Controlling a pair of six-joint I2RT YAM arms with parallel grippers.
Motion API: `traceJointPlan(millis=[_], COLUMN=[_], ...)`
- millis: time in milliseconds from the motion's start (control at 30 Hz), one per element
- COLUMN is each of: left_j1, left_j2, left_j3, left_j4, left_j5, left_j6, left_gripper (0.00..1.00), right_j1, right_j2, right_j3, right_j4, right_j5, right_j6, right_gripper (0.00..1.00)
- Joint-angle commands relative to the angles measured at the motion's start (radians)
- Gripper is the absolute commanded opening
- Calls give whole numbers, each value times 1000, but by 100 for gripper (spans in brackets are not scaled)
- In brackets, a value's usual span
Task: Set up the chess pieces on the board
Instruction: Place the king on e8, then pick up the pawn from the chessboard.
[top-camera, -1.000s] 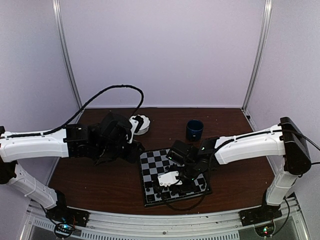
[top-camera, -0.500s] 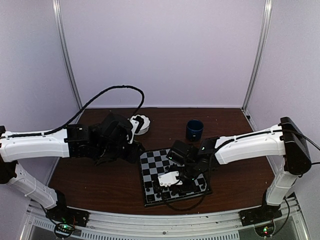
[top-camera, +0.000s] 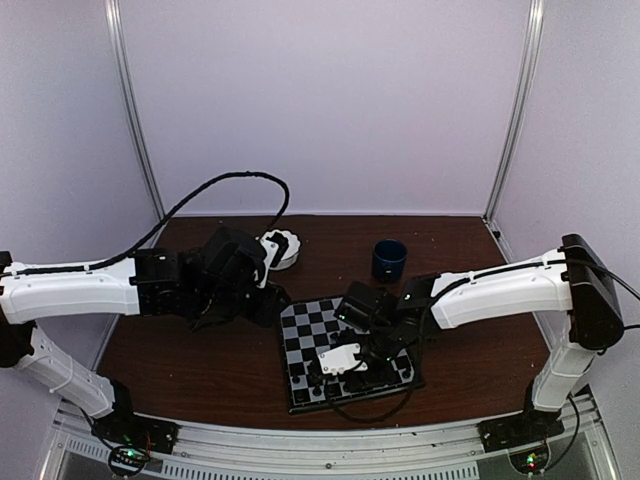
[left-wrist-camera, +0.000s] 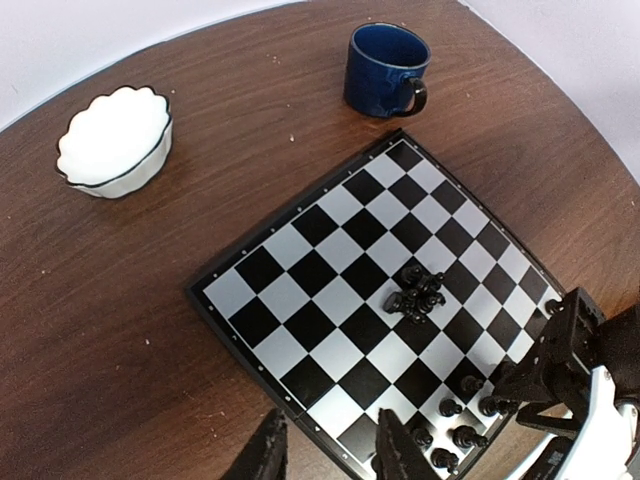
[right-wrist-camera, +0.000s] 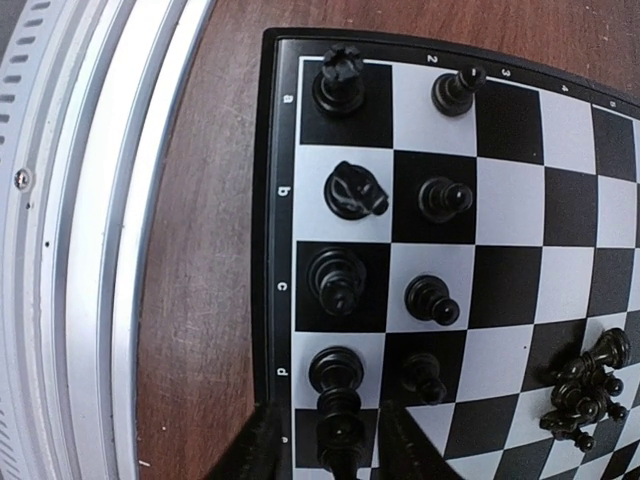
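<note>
The board (top-camera: 300, 330) lies at the table's front middle. In the right wrist view several black chess pieces (right-wrist-camera: 338, 278) stand in two columns along the board's (right-wrist-camera: 520, 200) lettered edge. My right gripper (right-wrist-camera: 330, 445) is open low over that edge, with one tall black piece (right-wrist-camera: 340, 430) between its fingers and a gap on each side. A small heap of pieces (left-wrist-camera: 418, 295) lies near the board's middle and also shows in the right wrist view (right-wrist-camera: 580, 390). My left gripper (left-wrist-camera: 328, 455) is open and empty, hovering above the board's (left-wrist-camera: 330, 290) left edge.
A dark blue mug (top-camera: 389, 259) stands behind the board and shows in the left wrist view (left-wrist-camera: 385, 70). A white scalloped bowl (top-camera: 281, 248) sits at the back left and shows there too (left-wrist-camera: 113, 140). The metal front rail (right-wrist-camera: 100, 250) runs close beside the board.
My right gripper has shifted very slightly over the board's near edge. The left arm has hardly moved.
</note>
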Motion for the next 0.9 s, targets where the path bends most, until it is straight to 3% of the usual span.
traceJointPlan(millis=[0,133,267,433,533,700,867], left_j1=[6,7,16,59,74,98,148], left_j2=[13,47,136,295,390,419,347], left_j3=[13,35,85,194,282,306,204], left_j4=[14,-9,-30,-73,-105,-72,-7], left_j5=[-5,4,59,172,232,229,237], left_j6=[2,12,9,-25,-23,-21,-62], left_gripper=[33,36,36,38,37,37,38], right_j1=[4,-28,-158,-378,-411,-410,-377], right_j2=[-93,-201,-284,-379,-405,-301,-127], right_j3=[32,73,105,6,-75,-62,27], right_j4=[-56,-113,-168,-55,6,11,-21], right_j5=[17,17,-47,-157,-163,-143,-136], right_j6=[11,18,31,134,133,77,52], right_gripper=[38,43,44,44,42,37,34])
